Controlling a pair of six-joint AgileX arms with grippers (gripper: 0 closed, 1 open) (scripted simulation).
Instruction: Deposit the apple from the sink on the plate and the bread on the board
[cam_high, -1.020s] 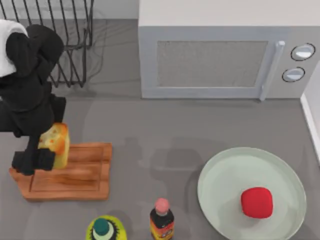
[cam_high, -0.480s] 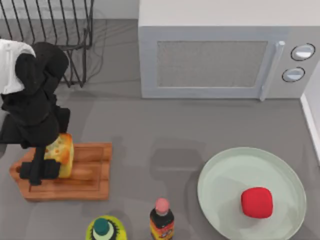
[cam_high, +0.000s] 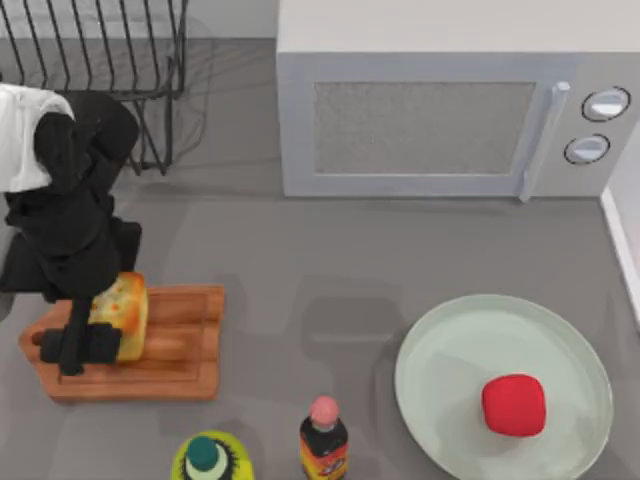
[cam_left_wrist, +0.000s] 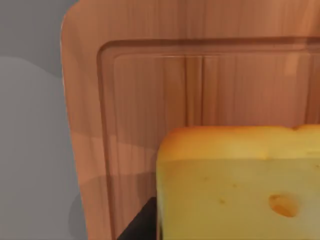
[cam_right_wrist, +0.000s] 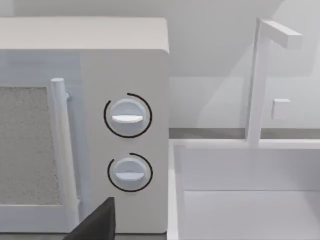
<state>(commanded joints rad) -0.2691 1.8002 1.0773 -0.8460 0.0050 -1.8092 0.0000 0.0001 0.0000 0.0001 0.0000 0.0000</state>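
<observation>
The golden-yellow bread sits low over the left part of the orange-brown board, with my left gripper shut on it. Whether the loaf touches the wood, I cannot tell. The left wrist view has the bread close up over the grooved board. At the front right, the red apple lies on the mint-green plate. My right arm is parked by the white sink, facing the microwave's side.
A white microwave stands along the back, with a black wire dish rack at the back left. A pink-capped dark bottle and a green-and-yellow bottle stand at the front edge. A faucet rises behind the sink.
My left gripper has come down and slightly right with the bread, bringing it lower over the board. The apple and plate have not moved.
</observation>
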